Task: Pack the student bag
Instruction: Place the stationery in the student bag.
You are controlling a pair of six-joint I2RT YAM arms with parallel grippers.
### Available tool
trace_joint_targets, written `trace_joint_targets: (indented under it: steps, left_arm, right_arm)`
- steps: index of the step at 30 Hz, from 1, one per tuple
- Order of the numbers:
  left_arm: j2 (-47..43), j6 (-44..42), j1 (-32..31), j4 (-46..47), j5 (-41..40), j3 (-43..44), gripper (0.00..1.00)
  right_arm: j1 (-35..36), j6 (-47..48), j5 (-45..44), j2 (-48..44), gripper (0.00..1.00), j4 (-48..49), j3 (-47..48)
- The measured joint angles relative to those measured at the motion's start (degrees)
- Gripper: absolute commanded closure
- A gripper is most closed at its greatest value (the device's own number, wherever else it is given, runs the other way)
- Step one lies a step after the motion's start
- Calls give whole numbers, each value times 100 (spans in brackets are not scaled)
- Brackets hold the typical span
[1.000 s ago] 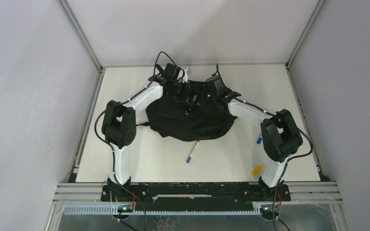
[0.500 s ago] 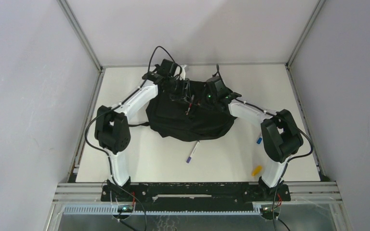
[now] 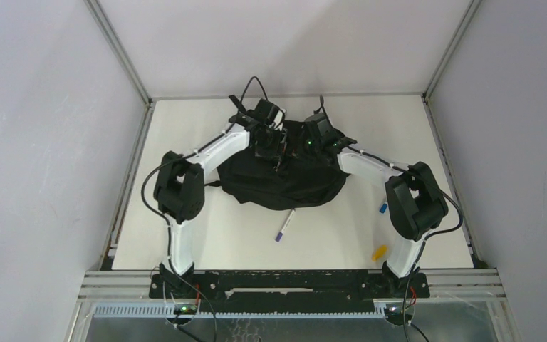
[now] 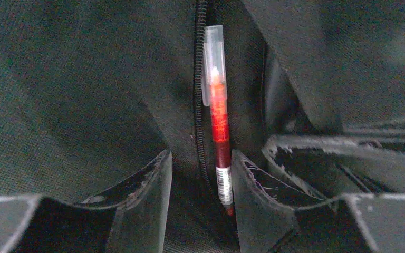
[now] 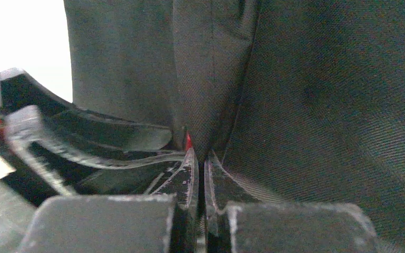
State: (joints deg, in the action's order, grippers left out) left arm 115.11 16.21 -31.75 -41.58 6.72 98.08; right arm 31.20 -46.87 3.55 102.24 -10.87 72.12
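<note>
The student bag (image 3: 285,182), a soft black backpack, lies at the back middle of the table. My left gripper (image 3: 276,151) hangs over its top edge. In the left wrist view (image 4: 200,155) its jaws are open over the bag's zip. A red pen (image 4: 219,116) with a clear cap lies along the zip between them, against the right finger only. My right gripper (image 3: 295,146) is beside it. In the right wrist view (image 5: 200,154) it is shut on a fold of the bag's fabric (image 5: 211,79).
A purple-tipped white pen (image 3: 285,225) lies on the table just in front of the bag. A small blue item (image 3: 383,207) and a yellow item (image 3: 379,251) lie near the right arm. Metal frame rails and grey walls close in the table.
My left wrist has shifted right, toward the right gripper over the bag's top, and its elbow has swung back in. The right arm and the bag have stayed put.
</note>
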Motion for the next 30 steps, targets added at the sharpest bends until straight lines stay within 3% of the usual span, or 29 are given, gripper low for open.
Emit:
trace_joint_targets:
  steps: [4, 7, 11, 20, 30]
  left_arm:
    - [243, -33, -136, -61, -341, 164, 62]
    - [319, -35, -190, -103, -651, 306, 82]
    - [361, -24, -221, -114, -931, 321, 99]
    - [278, -22, -273, -201, -1097, 382, 100]
    - [-455, -81, -223, -269, -669, 382, 100]
  right_arm:
    - [0, 0, -7, 0, 100, -4, -31]
    - [2, 0, -4, 0, 100, 24, -33]
    - [0, 0, -7, 0, 100, 26, -33]
    - [0, 0, 2, 0, 100, 48, -31]
    - [2, -61, 87, 0, 100, 101, -33]
